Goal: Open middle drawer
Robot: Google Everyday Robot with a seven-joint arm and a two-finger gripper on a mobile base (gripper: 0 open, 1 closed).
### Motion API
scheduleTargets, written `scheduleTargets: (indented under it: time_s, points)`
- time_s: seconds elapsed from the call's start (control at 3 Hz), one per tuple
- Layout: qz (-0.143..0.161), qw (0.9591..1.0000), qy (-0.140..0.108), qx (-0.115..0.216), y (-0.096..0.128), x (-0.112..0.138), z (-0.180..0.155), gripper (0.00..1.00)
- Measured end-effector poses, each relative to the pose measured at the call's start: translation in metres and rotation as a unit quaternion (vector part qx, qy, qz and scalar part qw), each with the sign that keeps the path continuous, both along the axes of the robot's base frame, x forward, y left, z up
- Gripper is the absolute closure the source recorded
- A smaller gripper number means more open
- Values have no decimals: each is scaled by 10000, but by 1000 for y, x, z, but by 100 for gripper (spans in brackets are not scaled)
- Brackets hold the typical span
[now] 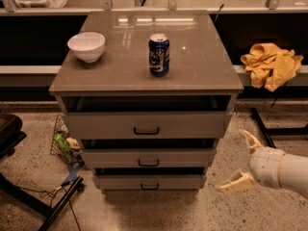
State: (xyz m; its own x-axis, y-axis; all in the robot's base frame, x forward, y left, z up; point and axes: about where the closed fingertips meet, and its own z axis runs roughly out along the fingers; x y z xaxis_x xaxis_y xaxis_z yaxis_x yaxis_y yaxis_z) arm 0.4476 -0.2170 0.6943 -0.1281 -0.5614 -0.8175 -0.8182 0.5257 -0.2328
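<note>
The grey-beige cabinet (144, 76) has three drawers stacked in its front. The middle drawer (147, 158) has a plain flat front and a small black bar handle (148, 163) at its centre. It sits between the taller top drawer (147, 125) and the shorter bottom drawer (149, 182). My gripper (241, 161) hangs at the lower right, level with the middle drawer and to the right of the cabinet, not touching it. Its two cream fingers (236, 182) are spread wide with nothing between them.
A white bowl (86, 46) and a blue soda can (159, 55) stand on the cabinet top. A yellow cloth (270, 64) lies on a ledge at the right. A wire basket with items (65, 143) and black chair legs (43, 201) are on the floor at the left.
</note>
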Motion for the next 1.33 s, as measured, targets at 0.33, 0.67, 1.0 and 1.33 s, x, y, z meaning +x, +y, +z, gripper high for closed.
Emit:
scheduleTargets:
  time_s: [0.33, 0.67, 1.0, 1.33]
  points:
    - [0, 10000, 12, 7, 0, 0, 0, 0]
    - [-56, 9995, 101, 307, 25, 1, -28, 0]
    - [-170, 9960, 326, 820, 76, 3, -95, 0]
    - [-162, 9950, 326, 933, 108, 10, -141, 0]
